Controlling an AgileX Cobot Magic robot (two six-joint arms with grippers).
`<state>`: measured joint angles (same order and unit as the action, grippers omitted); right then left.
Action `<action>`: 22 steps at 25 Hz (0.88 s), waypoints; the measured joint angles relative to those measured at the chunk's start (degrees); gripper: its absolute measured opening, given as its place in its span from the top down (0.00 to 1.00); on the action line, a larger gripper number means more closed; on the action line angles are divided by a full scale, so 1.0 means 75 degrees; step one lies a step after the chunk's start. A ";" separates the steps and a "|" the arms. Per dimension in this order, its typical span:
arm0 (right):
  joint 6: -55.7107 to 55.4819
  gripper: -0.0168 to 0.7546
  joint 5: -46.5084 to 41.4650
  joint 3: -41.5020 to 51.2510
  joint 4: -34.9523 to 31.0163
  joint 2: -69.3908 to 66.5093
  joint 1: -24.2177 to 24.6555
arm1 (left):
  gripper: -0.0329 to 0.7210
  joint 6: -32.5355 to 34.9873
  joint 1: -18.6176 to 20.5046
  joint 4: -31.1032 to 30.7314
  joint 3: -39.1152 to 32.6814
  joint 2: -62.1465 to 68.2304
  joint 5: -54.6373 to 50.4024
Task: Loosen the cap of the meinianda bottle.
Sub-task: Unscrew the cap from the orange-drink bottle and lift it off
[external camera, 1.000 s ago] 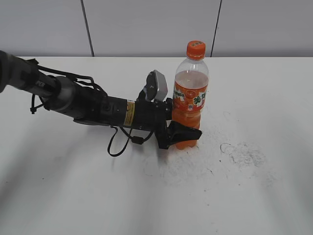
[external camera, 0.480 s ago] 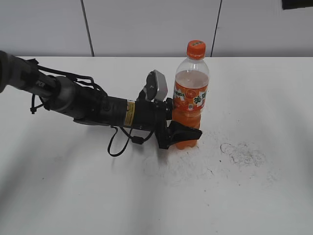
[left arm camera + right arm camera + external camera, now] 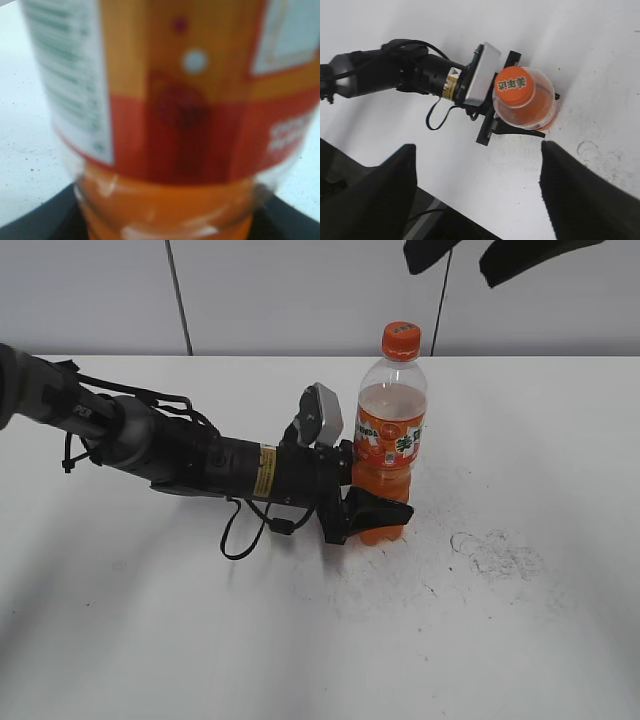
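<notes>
The meinianda bottle [image 3: 390,445] stands upright on the white table, clear with orange drink and an orange label. Its orange cap [image 3: 400,341] is on top. My left gripper [image 3: 372,512] lies low along the table and is shut on the bottle's lower body; the bottle fills the left wrist view [image 3: 175,125]. My right gripper [image 3: 495,257] hangs open and empty high above the bottle, a little to its right. From the right wrist view I look down on the cap [image 3: 514,85], the bottle [image 3: 540,107] and the left gripper [image 3: 512,131], with the right gripper [image 3: 475,190] wide open.
The left arm [image 3: 170,455] stretches in from the left edge with a loose black cable [image 3: 245,530]. Grey scuff marks [image 3: 495,552] lie on the table right of the bottle. A pale wall stands behind the table's far edge.
My right gripper has come in from the right into the top of the exterior view above the bottle. The left gripper and bottle have not moved.
</notes>
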<state>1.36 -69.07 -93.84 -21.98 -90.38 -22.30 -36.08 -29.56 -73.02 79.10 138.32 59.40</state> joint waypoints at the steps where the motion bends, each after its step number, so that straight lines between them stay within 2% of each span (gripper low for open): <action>1: -0.0182 0.25 -0.0032 -0.0169 0.0234 -0.0203 -0.0139 | 0.29 0.0000 0.0000 0.0000 0.0000 0.0000 0.0000; 4: -0.0683 0.25 -0.0048 -0.0685 0.0863 -0.0773 -0.0410 | 0.29 0.0000 0.0000 0.0000 0.0000 0.0000 0.0000; 6: -0.0775 0.25 -0.0054 -0.0844 0.0980 -0.1116 -0.0493 | 0.29 0.0000 0.0000 0.0000 0.0000 0.0000 0.0000; 22: -0.0780 0.25 -0.0032 -0.0872 0.1091 -0.1918 -0.0501 | 0.29 0.0005 0.0000 0.0000 0.0000 0.0000 0.0000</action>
<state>-4.49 -69.31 -100.38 -13.80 -104.76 -26.05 -36.04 -29.56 -73.02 79.10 138.32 59.40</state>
